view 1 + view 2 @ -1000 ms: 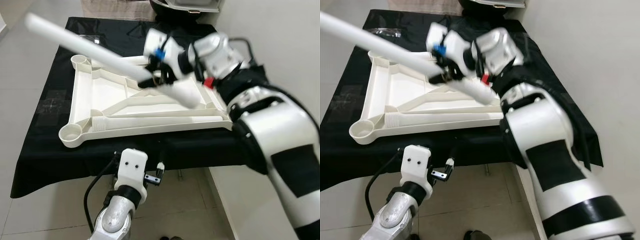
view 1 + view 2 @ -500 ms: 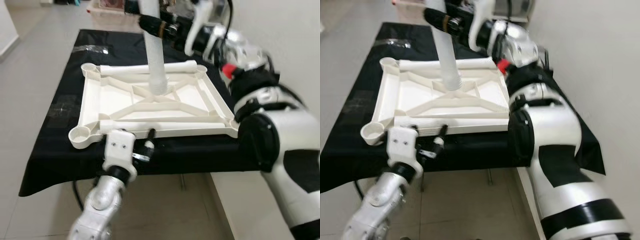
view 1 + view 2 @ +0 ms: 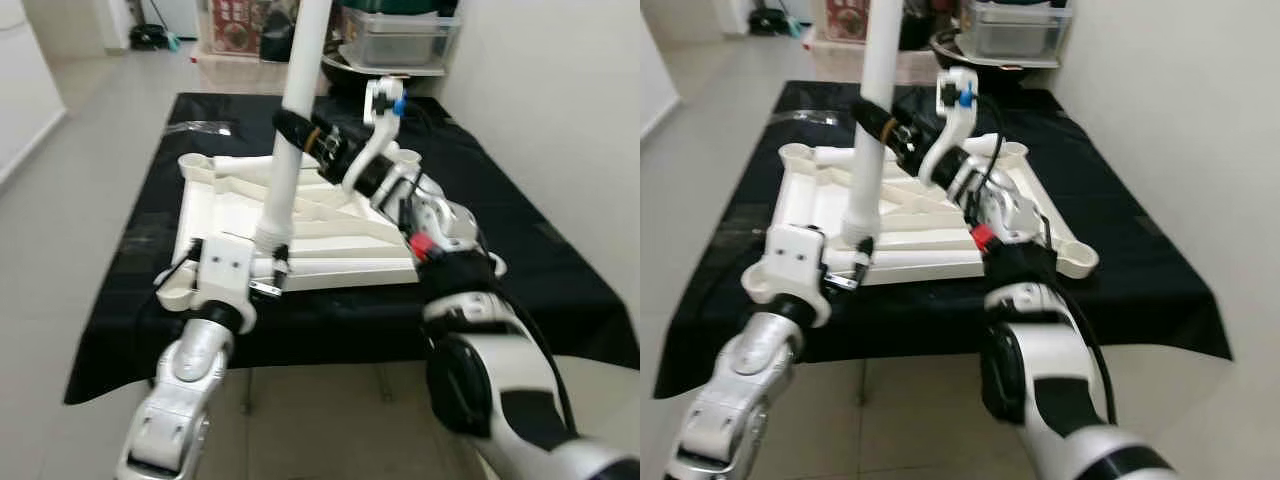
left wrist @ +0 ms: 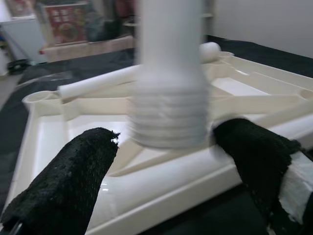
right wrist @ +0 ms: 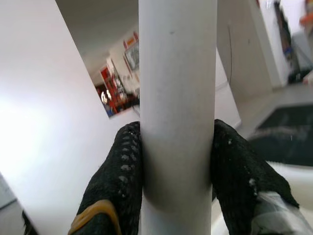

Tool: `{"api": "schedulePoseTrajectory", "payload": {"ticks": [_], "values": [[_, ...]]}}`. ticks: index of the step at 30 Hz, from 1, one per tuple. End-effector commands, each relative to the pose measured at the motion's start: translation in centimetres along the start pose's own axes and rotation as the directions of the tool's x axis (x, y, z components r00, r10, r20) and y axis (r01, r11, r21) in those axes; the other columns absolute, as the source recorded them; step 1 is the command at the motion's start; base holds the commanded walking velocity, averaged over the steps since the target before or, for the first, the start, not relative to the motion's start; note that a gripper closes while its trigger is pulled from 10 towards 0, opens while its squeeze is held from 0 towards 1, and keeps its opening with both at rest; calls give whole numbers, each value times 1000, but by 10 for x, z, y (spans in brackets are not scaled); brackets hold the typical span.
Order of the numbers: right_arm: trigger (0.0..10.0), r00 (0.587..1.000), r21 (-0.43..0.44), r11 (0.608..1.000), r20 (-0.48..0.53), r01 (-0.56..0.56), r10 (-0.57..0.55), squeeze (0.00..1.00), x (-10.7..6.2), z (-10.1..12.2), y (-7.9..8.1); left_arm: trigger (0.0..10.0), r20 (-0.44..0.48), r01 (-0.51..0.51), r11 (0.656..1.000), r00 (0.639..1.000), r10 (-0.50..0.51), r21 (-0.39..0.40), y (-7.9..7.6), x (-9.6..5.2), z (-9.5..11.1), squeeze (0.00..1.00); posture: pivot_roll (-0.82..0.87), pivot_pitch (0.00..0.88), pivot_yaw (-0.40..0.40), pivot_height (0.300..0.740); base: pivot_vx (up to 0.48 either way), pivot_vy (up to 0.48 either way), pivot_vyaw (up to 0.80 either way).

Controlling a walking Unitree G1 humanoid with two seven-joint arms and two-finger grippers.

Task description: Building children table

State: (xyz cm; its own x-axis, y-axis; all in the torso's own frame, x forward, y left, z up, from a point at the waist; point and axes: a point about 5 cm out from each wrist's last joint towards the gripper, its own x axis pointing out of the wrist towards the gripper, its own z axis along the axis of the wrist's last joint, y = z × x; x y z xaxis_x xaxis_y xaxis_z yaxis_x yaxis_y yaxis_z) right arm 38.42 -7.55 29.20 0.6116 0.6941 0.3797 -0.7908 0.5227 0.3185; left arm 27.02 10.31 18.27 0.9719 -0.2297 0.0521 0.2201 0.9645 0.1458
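Bright, even indoor light — soft shadows; wrist views blurred close-up, bkgd hazy.

black-draped table (image 3: 560,270), white upturned tabletop frame (image 3: 335,240) lying on it, clear plastic wrap (image 3: 196,127) near far corner

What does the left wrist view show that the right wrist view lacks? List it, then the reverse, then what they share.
Left wrist view: the leg's threaded end above the upturned tabletop, a spare leg lying on it, and the left gripper with its jaws open either side of the thread.
Right wrist view: the right gripper, jaws clamped on the smooth shaft.
Shared: the white leg.
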Motion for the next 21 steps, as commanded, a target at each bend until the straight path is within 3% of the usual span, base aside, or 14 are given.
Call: {"api": "schedulePoseTrajectory", "payload": {"ticks": [1, 6, 11, 21], "values": [[0, 999, -2, 1000, 37, -16, 16, 0, 0, 6, 5, 10000, -1, 34, 999, 999, -34, 22, -7, 0, -1, 0, 60, 0, -71, 740, 0, 0, 0], [0, 998, 2, 1000, 53, -21, 20, 0, -9, -6, 14, 10000, -18, 72, 997, 997, -72, 14, -20, -1, -3, 0, 55, 0, -62, 740, 0, 0, 0], [0, 998, 29, 999, 62, -32, 31, 0, -19, -9, 31, 10000, -21, 33, 999, 999, -33, 11, -13, 2, -4, 0, 54, 0, -55, 740, 0, 0, 0], [0, 998, 25, 998, 40, -51, 50, 0, -26, -14, 37, 10000, -16, -18, 1000, 1000, 18, 25, 1, 7, -3, 0, 48, 0, -53, 740, 0, 0, 0]]}}
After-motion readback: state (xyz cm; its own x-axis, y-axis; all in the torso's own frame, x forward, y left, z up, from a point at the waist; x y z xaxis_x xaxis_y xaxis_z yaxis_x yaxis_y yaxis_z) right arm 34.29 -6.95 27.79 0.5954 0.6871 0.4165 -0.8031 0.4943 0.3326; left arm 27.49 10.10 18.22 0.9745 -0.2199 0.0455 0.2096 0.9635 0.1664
